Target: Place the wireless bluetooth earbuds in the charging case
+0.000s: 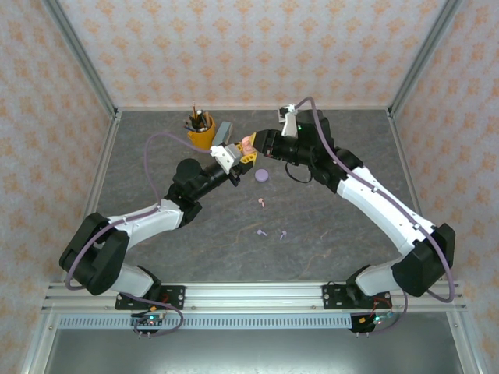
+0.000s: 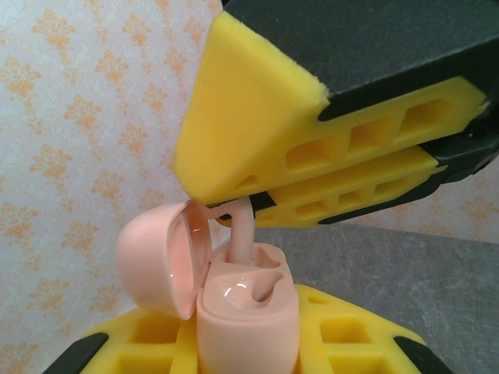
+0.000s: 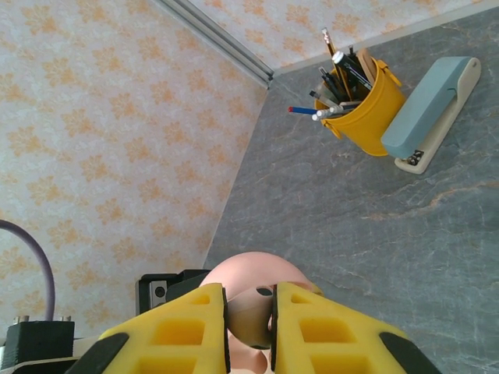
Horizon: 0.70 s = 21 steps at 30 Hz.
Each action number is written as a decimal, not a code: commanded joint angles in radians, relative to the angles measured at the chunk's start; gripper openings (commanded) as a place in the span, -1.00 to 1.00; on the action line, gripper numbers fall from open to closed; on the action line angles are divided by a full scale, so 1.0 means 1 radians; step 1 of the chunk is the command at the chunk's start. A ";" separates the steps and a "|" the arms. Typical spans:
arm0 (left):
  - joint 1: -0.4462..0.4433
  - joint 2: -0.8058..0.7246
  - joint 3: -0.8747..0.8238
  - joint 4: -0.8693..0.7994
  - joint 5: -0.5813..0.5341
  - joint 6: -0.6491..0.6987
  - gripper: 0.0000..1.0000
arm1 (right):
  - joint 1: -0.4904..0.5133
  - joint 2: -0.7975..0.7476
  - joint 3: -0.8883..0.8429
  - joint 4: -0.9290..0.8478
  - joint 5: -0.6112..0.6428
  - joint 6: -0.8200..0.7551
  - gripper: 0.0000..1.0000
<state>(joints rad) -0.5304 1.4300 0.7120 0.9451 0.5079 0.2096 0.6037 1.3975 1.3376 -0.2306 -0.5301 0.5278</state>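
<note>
**Grey stone-look table (image 1: 327, 253), orange-patterned walls (image 1: 234, 47): my two grippers meet at an open pink case**

Nearest my bases, a lilac earbud (image 1: 261, 232) and a second lilac earbud (image 1: 283, 234) lie loose on the table, close together. Just beyond them lies a pale pink earbud (image 1: 263, 202), then a lilac disc (image 1: 262, 176), all apart from my fingers. Past the disc, my left gripper (image 2: 249, 347) is clamped on the base of the pink charging case (image 2: 249, 308), holding it upright with its lid swung open to one side. My right gripper (image 3: 249, 315) sits above it, closed almost fully on a held pink earbud (image 2: 243, 230). The stem points down into one of the case's two sockets, and the head is hidden between my yellow pads. Farthest off, a yellow cup of pens and pencils (image 3: 366, 113) and a grey-blue stapler (image 3: 433, 109) stand side by side near the back wall.
</note>
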 commanded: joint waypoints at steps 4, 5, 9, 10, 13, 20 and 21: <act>-0.008 -0.002 0.035 0.076 -0.005 -0.010 -1.00 | 0.030 0.031 0.022 -0.127 0.042 -0.045 -0.65; -0.009 -0.002 0.035 0.078 -0.008 -0.010 -1.00 | 0.030 0.029 0.017 -0.132 0.049 -0.046 -0.65; -0.009 0.000 0.033 0.079 -0.009 -0.013 -1.00 | 0.030 0.025 0.008 -0.151 0.071 -0.044 -0.65; -0.009 0.000 0.033 0.081 -0.008 -0.014 -1.00 | 0.030 0.026 0.010 -0.153 0.073 -0.043 -0.65; -0.009 0.000 0.033 0.085 -0.008 -0.016 -1.00 | 0.032 0.039 0.017 -0.164 0.080 -0.041 -0.65; -0.010 -0.002 0.032 0.084 -0.012 -0.016 -1.00 | 0.031 0.049 0.020 -0.174 0.099 -0.036 -0.56; -0.010 -0.002 0.032 0.084 -0.012 -0.016 -1.00 | 0.031 0.047 0.021 -0.176 0.102 -0.036 -0.53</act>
<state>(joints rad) -0.5304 1.4467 0.7116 0.9150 0.5045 0.2070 0.6224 1.4193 1.3567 -0.3012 -0.4438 0.5011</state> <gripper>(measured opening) 0.225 0.224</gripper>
